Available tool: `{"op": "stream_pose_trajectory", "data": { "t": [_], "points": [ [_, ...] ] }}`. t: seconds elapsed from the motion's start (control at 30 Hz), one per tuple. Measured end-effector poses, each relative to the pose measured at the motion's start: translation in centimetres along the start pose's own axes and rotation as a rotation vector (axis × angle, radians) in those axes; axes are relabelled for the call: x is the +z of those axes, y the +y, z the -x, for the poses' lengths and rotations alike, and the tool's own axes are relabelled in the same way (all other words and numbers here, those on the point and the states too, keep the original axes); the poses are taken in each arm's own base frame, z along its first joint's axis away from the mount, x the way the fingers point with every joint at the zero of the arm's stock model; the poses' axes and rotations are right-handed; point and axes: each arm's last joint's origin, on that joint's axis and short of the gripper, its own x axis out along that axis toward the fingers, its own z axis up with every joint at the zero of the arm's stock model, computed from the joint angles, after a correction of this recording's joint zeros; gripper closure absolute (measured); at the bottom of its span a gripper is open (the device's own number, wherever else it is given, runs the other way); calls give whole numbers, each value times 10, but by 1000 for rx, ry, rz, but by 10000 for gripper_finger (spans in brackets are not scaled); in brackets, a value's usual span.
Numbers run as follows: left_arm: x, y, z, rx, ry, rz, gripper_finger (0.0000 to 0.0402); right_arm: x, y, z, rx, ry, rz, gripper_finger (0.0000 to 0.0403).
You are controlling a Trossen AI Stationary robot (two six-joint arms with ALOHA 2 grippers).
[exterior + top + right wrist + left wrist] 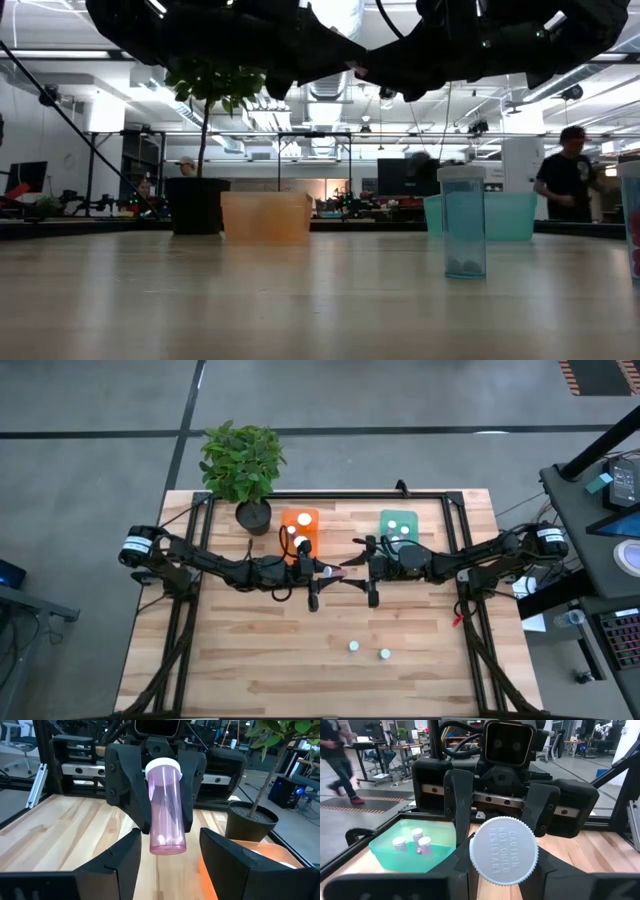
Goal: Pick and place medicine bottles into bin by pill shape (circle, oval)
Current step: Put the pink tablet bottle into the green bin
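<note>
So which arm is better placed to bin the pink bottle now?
Left. The left pincer grips the translucent pink white-capped bottle, beside the orange plastic tub. The right pincer stands open, empty.

I see a light wooden table [250, 660] with a black frame around its edges. At its far edge I have a black plant pot [253, 516], an orange tub [300, 520] beside it and a teal tub [398, 520] further right. Two small white-capped bottles [354, 647] stand near the front edge, close together.
</note>
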Motion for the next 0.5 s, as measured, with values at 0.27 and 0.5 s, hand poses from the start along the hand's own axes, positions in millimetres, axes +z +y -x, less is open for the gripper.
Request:
{"op": "stream_pose_trajectory", "data": {
  "t": [0.27, 0.5],
  "points": [
    [0, 0, 0, -1, 2, 1, 322, -1, 0, 0, 1, 9, 17, 236],
    [-1, 0, 0, -2, 8, 9, 322, -2, 0, 0, 3, 22, 22, 258]
  ]
}}
